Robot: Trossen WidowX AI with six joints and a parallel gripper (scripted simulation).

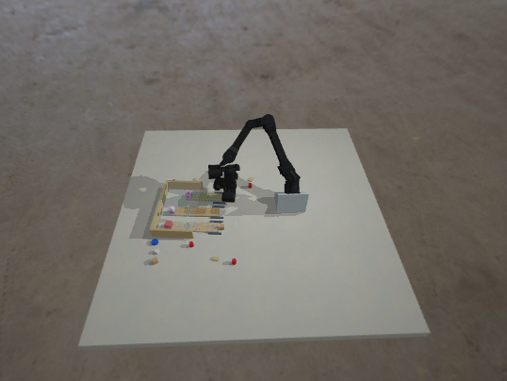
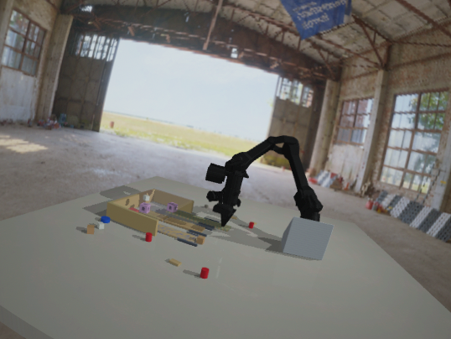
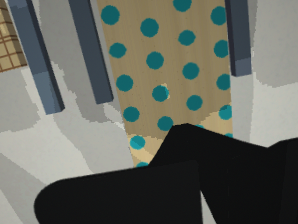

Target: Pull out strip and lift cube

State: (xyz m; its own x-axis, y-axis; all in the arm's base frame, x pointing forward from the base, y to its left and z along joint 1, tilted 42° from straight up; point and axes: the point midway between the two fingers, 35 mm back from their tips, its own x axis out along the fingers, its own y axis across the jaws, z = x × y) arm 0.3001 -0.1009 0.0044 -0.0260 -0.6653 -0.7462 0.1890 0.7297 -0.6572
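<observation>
My gripper (image 1: pixel 228 199) (image 2: pixel 225 224) (image 3: pixel 180 132) is shut, its tips down at the outer end of the teal-dotted strip (image 1: pixel 205 197) (image 3: pixel 172 55), with that end held between them. A purple cube (image 1: pixel 188 194) (image 2: pixel 172 207) sits at that strip's inner end. The middle strip (image 1: pixel 206 211) has a brown grid pattern, which shows at the left in the wrist view (image 3: pixel 9 47). Another purple cube (image 1: pixel 171 209) (image 2: pixel 145 207) is at its inner end. The near strip (image 1: pixel 204 227) is speckled, with a red block (image 1: pixel 169 224) at its inner end. Cube labels are too small to read; the fingers hide the dotted strip's end.
A wooden three-sided frame (image 1: pixel 157 219) (image 2: pixel 132 218) surrounds the strips' inner ends. Dark rails (image 3: pixel 91 55) (image 3: pixel 240 45) flank the strips. Loose red cylinders (image 1: pixel 234 261) (image 2: pixel 251 225), a blue piece (image 1: pixel 155 241) and an orange block (image 2: pixel 90 229) lie outside. A grey panel (image 1: pixel 291 203) stands before the arm's base.
</observation>
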